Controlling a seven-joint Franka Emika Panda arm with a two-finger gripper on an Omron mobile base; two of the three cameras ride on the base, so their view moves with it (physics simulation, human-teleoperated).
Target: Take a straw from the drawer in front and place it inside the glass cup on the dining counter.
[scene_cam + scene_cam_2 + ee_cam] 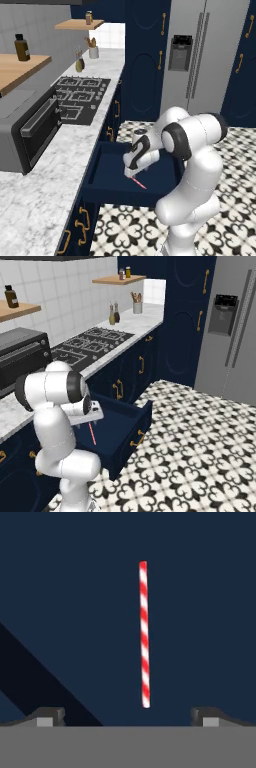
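Writing cannot be made out anywhere: the brown bottle (21, 47) on the wooden shelf (22, 68) is too small for a label to be read, and the steel fridge (210, 52) with its dark dispenser panel carries no legible mark.

The straw (144, 634), striped red and white, lies flat on the dark blue floor of the open drawer (102, 172). In the hand view it runs almost straight up the picture, its near end between the two finger tips (49, 716) and a little above them, with bare drawer floor on both sides. The gripper (131, 173) hangs over the drawer with its jaws spread wide, one tip on each side of the straw's line, touching nothing. In the left base view the straw shows as a short red line just below the gripper; in the right base view it sits below the hand, well apart from the drawer's front panel (135, 432).

The drawer is pulled far out from the navy cabinets, its front panel with a gold handle standing over the patterned black-and-white tile floor (200, 456). Open floor stretches from the drawer toward the fridge. Above the drawer runs the marbled worktop (45, 200), carrying a black gas hob (80, 97), a toaster oven (27, 132) at the near end, and a utensil holder (93, 50) by the white tiled wall. Tall navy doors with gold handles (145, 60) stand between worktop and fridge.
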